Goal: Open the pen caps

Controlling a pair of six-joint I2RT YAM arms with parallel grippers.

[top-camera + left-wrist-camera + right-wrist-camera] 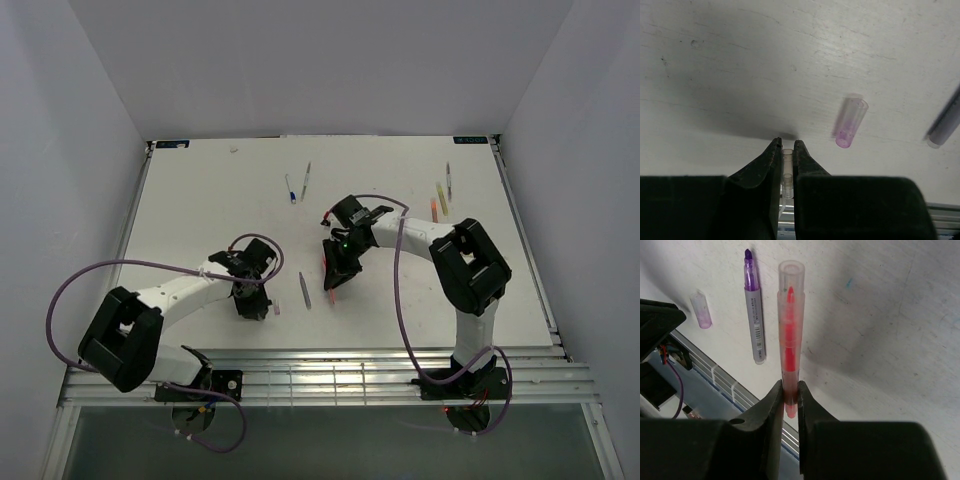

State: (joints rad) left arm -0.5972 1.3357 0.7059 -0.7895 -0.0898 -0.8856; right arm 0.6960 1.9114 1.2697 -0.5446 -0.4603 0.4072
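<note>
My left gripper (786, 149) is shut on a small clear plastic tube (787, 167), like a pen cap, just above the table; it also shows in the top view (252, 303). A purple cap (851, 122) lies loose on the table to its right, also in the top view (277, 311). The uncapped purple pen (754, 315) lies beside it (304, 290). My right gripper (790, 390) is shut on the rear end of a red pen (790, 330). A clear cap (791, 275) covers the red tip. The right gripper is mid-table in the top view (333, 278).
Several more pens lie at the far side: a blue one (290, 188) and a grey one (306, 180) at centre, orange (434, 208), yellow (442, 198) and green (448, 180) at right. The table's metal front rail (320, 375) runs near the arm bases.
</note>
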